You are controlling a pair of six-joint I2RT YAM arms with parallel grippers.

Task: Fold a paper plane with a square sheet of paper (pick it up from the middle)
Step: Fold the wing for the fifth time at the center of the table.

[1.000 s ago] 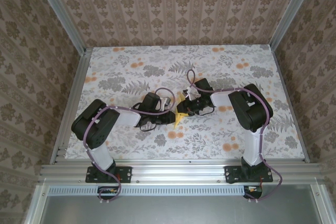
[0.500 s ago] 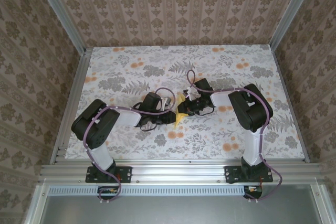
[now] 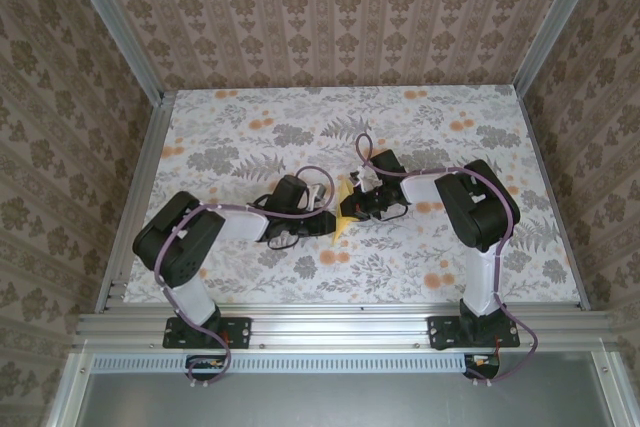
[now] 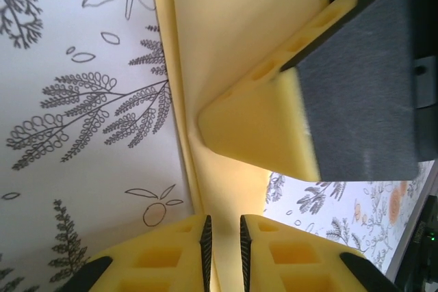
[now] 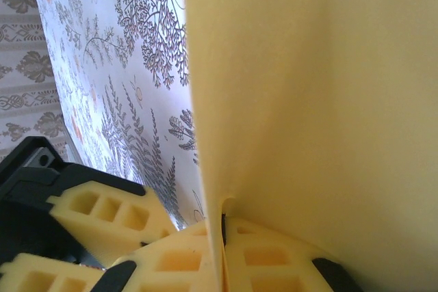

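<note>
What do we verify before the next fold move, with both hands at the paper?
1. Left hand shut on paper: no, part open.
2. Right hand shut on paper: ok.
3. Hands not colliding: ok, gap visible in left wrist view.
4. Paper free of tears where visible: ok.
5. Paper lifted off table: cannot tell.
6. Folds aligned: cannot tell.
</note>
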